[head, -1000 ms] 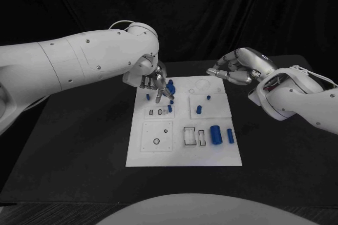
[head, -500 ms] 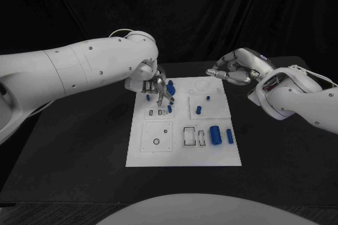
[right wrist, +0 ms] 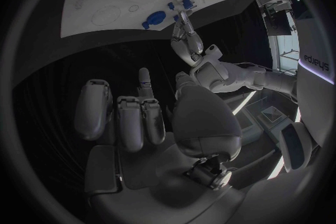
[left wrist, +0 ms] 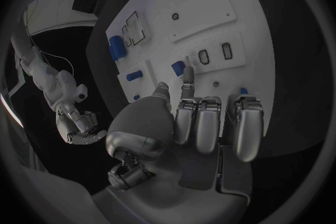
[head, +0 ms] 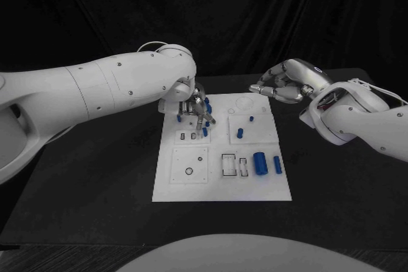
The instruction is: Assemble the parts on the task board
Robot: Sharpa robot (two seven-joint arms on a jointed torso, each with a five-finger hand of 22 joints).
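- The left hand [head: 192, 105] is hanging over the far left corner of the white board [head: 255, 189], fingers pointing down at it and bunched fairly close together.
- Its fingertips [left wrist: 187, 88] are coming down beside a small blue peg [left wrist: 178, 69]; whether they are pinching it or only touching it I cannot tell, since the fingers are hiding the contact in the head view.
- Just left of those fingertips, two small dark-rimmed slots [left wrist: 213, 54] are sitting in the board.
- Further out from the left hand, a short blue piece [head: 240, 131] is standing near the board's middle, and a tiny blue peg [head: 252, 116] is standing a little beyond it.
- Towards the robot from that hand, a square panel with a small ring [head: 190, 164] and two upright rectangular slots [head: 234, 164] are showing in the board.
- A thick blue cylinder [head: 260, 163] and a thinner blue rod [head: 277, 164] are lying side by side near the board's right edge, well apart from both hands.
- The right hand [head: 284, 84] is hovering just off the board's far right corner, fingers curled inward, holding nothing and touching nothing.
- The black table [head: 94, 183] is carrying the board, and a black curtain [head: 255, 24] is hanging behind it.
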